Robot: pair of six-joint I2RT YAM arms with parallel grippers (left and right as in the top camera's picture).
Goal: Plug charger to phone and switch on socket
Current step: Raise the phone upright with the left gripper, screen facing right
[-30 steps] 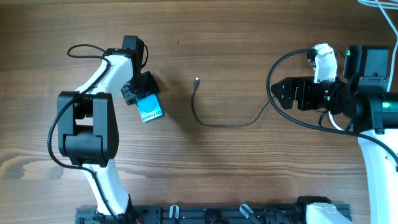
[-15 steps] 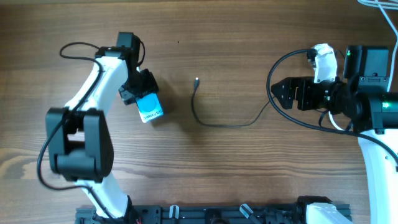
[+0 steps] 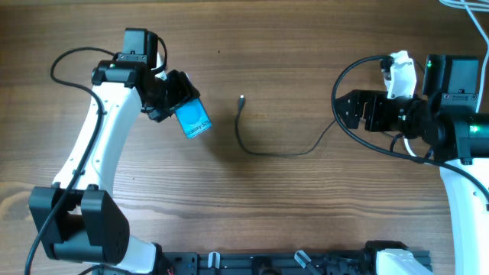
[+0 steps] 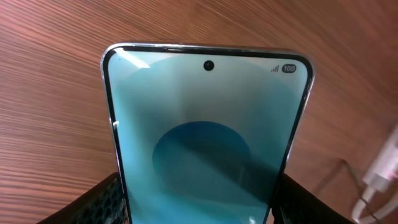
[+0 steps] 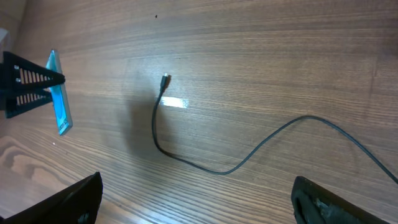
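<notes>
My left gripper (image 3: pixel 181 105) is shut on the phone (image 3: pixel 194 118) and holds it tilted above the table, left of the charger. In the left wrist view the teal screen (image 4: pixel 208 130) fills the frame between my fingers (image 4: pixel 199 216). The charger (image 3: pixel 263 153) lies loose on the wood, with its silvery tip (image 3: pixel 241 98) pointing to the far side. In the right wrist view the charger (image 5: pixel 205 165) lies ahead and the phone (image 5: pixel 59 106) shows edge-on. My right gripper (image 3: pixel 345 113) is open and empty (image 5: pixel 199 211). The white socket (image 3: pixel 399 72) is mostly hidden by the right arm.
A thicker white cable (image 3: pixel 470 15) runs off the far right corner. A small white piece with a lead (image 4: pixel 380 177) shows at the right edge of the left wrist view. The table's wood surface (image 3: pixel 290 214) spreads between the arms.
My left arm has lifted the phone off the table, carrying it slightly right and toward the far side and tilting it. The charger and my right arm have hardly moved.
</notes>
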